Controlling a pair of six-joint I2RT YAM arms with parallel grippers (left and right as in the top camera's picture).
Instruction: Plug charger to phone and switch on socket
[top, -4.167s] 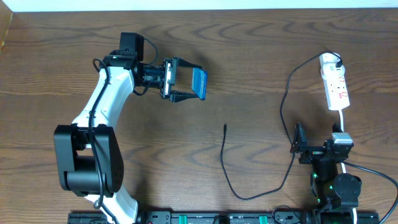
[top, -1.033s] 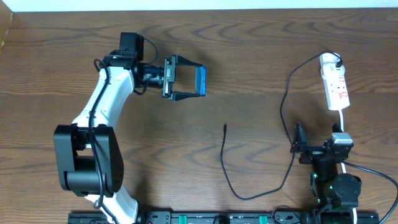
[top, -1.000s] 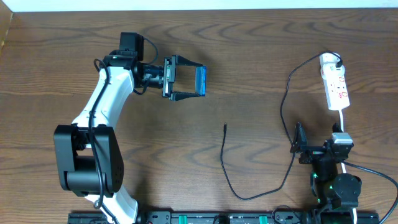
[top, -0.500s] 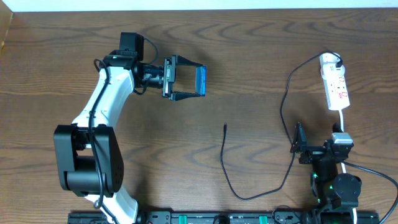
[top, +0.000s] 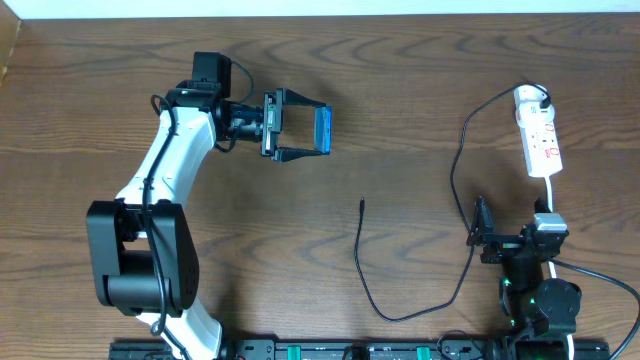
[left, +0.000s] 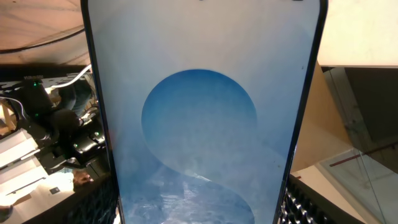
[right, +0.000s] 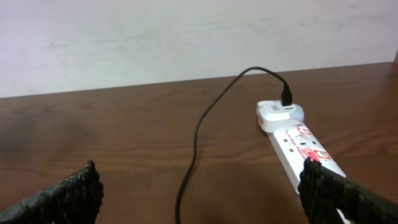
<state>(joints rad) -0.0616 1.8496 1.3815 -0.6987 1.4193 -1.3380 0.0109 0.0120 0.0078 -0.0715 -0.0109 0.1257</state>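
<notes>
Overhead, left pincer (top: 316, 131) gripping phone (top: 324, 128), circle graphic (left: 199, 118) seen only from wrist, right pincer (right: 202, 193) gaping, empty.

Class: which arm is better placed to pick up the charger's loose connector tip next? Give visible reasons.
Right. The left hand is occupied holding the phone; the right hand is open, empty, with the charger lying beside it.

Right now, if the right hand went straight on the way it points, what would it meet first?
Probably the wall, passing above the charger cable lying straight ahead of the open right hand; the socket sits off to the right. Height is unclear; riding lower, it would reach the cable.
</notes>
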